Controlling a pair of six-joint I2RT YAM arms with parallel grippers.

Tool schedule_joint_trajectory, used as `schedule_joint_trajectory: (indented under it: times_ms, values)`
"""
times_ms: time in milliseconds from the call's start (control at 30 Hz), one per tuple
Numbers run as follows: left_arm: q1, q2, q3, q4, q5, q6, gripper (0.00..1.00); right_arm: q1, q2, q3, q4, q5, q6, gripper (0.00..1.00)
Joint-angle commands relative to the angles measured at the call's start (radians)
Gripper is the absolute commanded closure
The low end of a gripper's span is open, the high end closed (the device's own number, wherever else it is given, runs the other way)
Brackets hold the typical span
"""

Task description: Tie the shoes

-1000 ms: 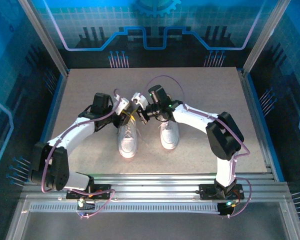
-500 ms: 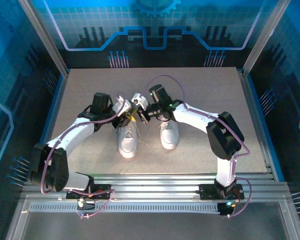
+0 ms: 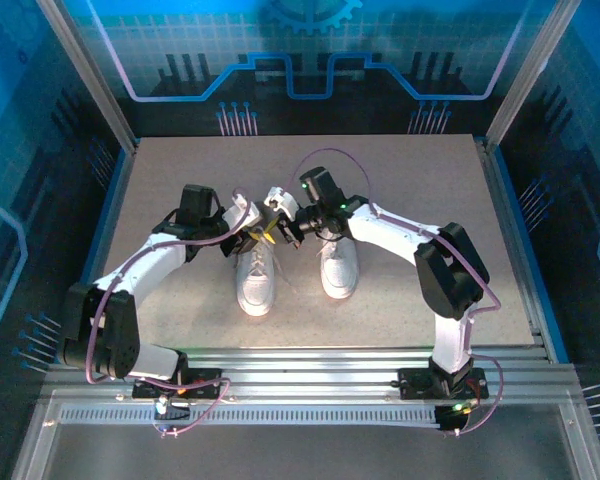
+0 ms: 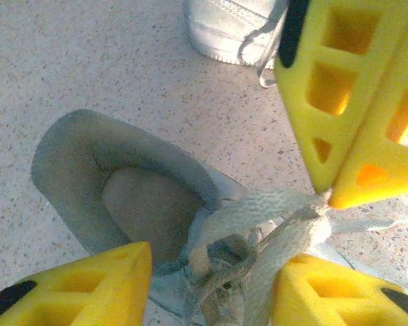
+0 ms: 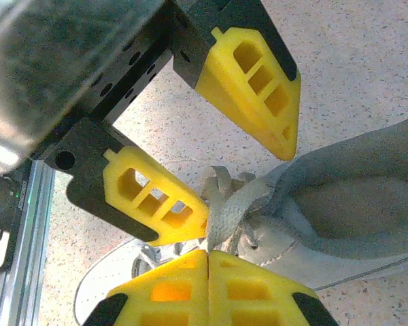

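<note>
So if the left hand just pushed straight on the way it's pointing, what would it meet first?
Most likely the bunched laces lying between the fingers of the open left hand; the shoe and its opening lie just beyond. Depth is hard to judge.

My top camera sits above and behind my arm bases (image 3: 180, 385), looking down over the whole table (image 3: 160, 200). Each wrist camera hangs very close over the left shoe (image 4: 81, 163), from opposite sides; both share its laces (image 4: 272, 210), the left view catching my right gripper (image 4: 326, 197), the right view my left gripper (image 5: 247, 190)
</note>
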Motion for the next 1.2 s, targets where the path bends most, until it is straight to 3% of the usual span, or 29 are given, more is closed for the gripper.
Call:
schedule_joint_trajectory:
  times_ms: [0,333,833,1167]
  values:
    - [0.006,-0.004,0.026,-0.013,0.075,0.056,0.49,-0.017,-0.009,0.038,-0.027,-0.043,-0.029,1.0]
    - [0.006,-0.005,0.045,-0.037,0.09,0.089,0.43,-0.018,-0.003,0.06,-0.057,-0.057,-0.048,1.0]
    - [0.009,0.055,0.108,-0.089,0.117,0.122,0.43,-0.018,0.021,0.105,-0.153,-0.095,-0.117,1.0]
    - [0.009,0.072,0.123,-0.108,0.153,0.129,0.58,-0.008,0.065,0.179,-0.279,-0.078,-0.201,1.0]
